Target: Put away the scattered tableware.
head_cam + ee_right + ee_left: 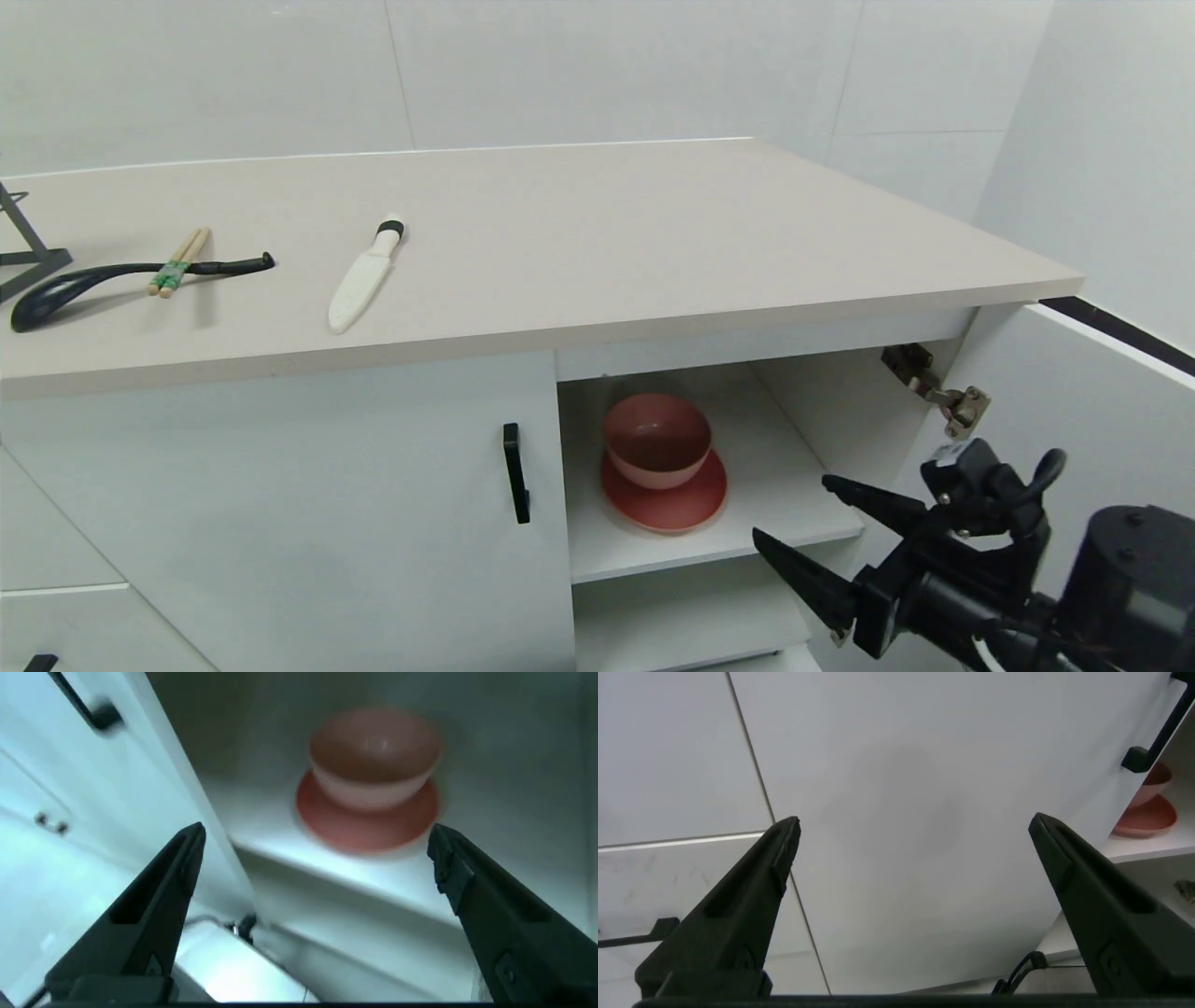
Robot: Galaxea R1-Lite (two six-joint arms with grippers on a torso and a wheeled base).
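half the tableware is in the cupboard, half's on the surface

starting at the far left: a black ladle [56, 289] lies flat on the beige surface [653, 215] with a pair of chopsticks [177, 263] resting across its handle. just to the right, apart from both, lies a cream knife [364, 278], blade end toward the front edge. all three look like the scattered stuff that hasn't been put away yet.

below the surface, the left cupboard door [373, 523] is shut, black handle [516, 471] near its right edge. the left tool [913, 826] hangs in front of that door, jaws spread wide with nothing in them. i'd say it's just parked.

next over, the right compartment is open. a pink bowl [656, 441] sits upright on a red plate [665, 495] on the upper shelf [794, 504], stacked neatly, so i'd guess that's the storage spot.

the right tool [792, 509] sits just outside the shelf's front edge, pointing at the stack, jaws wide apart and holding nothing. the open door [1074, 392] swings off to the far right, clear of the arm.

my guess is the ladle, chopsticks and knife go in next.
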